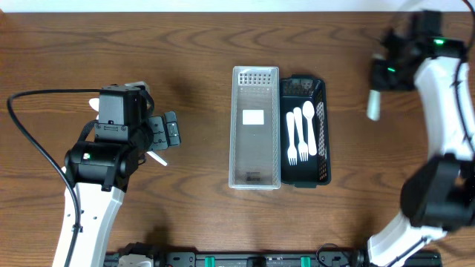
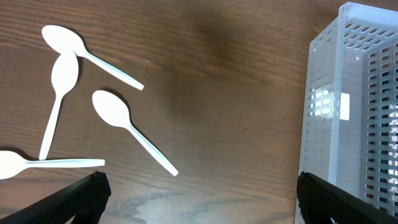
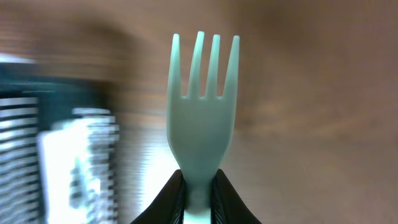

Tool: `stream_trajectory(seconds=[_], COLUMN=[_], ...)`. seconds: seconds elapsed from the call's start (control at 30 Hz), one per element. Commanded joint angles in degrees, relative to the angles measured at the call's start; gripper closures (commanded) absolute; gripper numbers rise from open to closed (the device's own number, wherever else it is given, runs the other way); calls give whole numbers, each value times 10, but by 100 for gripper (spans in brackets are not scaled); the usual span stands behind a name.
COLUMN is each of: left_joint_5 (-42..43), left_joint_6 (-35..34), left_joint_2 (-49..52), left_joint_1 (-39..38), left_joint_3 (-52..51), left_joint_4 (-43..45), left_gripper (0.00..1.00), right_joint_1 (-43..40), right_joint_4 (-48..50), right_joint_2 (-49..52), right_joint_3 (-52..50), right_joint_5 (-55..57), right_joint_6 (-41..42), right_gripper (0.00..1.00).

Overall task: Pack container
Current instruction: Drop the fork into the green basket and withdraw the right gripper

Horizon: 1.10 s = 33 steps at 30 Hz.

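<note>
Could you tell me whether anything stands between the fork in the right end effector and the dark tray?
Nothing visible does. The right end effector grips the fork, and only bare table lies between it and the open-topped dark tray, which already holds white cutlery.

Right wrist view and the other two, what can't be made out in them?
Right wrist view: all behind the fork is blurred; its handle is hidden between the fingers of the right tool.
Left wrist view: the lowest spoon is cut off by the left edge, the clear basket by the right edge.
Overhead: the spoons are almost wholly hidden under the left arm; the fork's tines are too small to see.
</note>
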Motion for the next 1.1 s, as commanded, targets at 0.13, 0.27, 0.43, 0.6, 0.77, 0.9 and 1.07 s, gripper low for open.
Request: stream_trajectory(seconds=[0.13,0.27,0.43,0.6,0.77,0.9,1.07], left_joint_5=[-7,-7,-7,-7,-7,-6,-43], left_joint_6=[6,6,6,6,6,3,-72], left_joint_2=[1,1,1,1,1,-10,-29], left_joint_1=[3,3,3,3,3,3,16], left_joint_3=[15,15,15,15,15,19,66], left_joint_4=[-2,-6,-7,-7,-7,-7,-5], left_gripper=[2,2,2,2,2,2,2], right_joint_1=[169,205,224,224,224,221,200], right_joint_4=[-8,-12,-22,-22,-21,-23,-24], right_joint_2=[-6,50,100,102,99,76,3], right_joint_3=[-4,-11,-11,-11,-10,10,59], right_joint_5=[26,25,25,25,26,62,172], right_joint_6=[121,136,136,135,125,116,116], right_gripper=[90,91,87,26,5,5,1])
